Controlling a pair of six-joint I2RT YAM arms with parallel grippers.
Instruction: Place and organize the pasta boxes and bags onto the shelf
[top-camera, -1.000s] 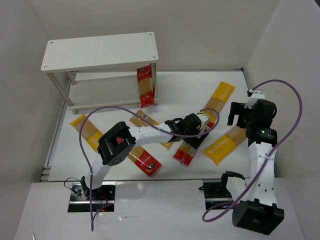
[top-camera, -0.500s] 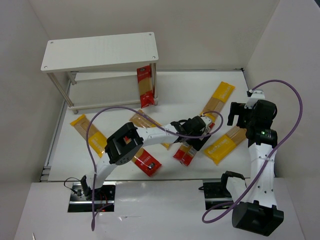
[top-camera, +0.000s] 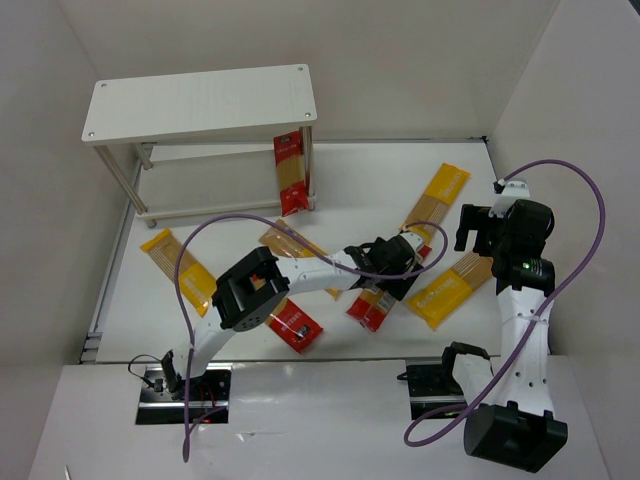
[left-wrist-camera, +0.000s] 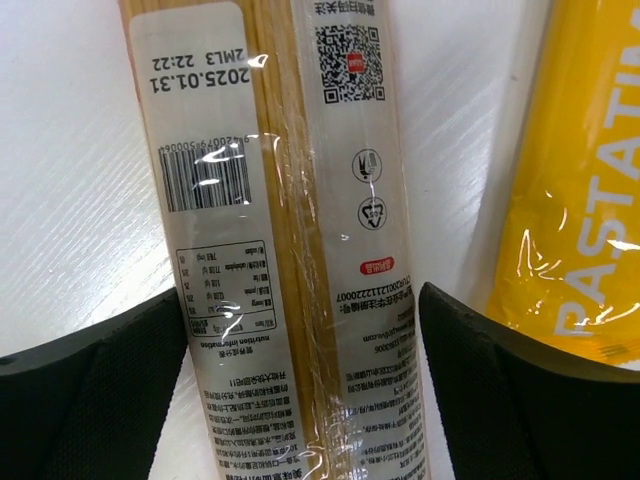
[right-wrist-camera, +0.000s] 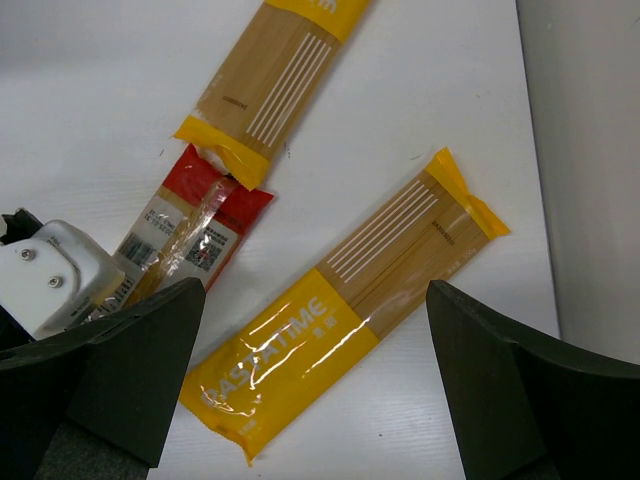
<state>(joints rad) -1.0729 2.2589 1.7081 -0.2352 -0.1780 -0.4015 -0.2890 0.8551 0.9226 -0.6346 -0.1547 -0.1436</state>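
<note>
Top view: shelf sits at the far left of the worktop, one red packet on its board. That packet is at the shelf's right front leg, can't tell if flat or leaning. The rest are loose on the worktop: left yellow packet, near red packet, middle packet partly under the left arm, far yellow packet, right yellow packet. Left claw is out at mid-worktop, low over the target red packet. Right claw hangs above the right side, well apart from the shelf. Left wrist view: target red packet runs straight between the fingers, label side up, pasta showing through the clear strip. Jaws released, one each side, not pinching. Yellow wrapper just beside it on the right, probably the right yellow packet. Right wrist view: right claw spread wide, holding nothing, looking down on both right-hand yellow packets and the target's red end. Step as I read it: pre-grasp on the target. Next move needs the jaws to clench across the narrow width. Then lift level so the long bag doesn't sag or drag its yellow neighbour, carry it far left and lay it along an edge of the shelf board, leaving room for the others.
</note>
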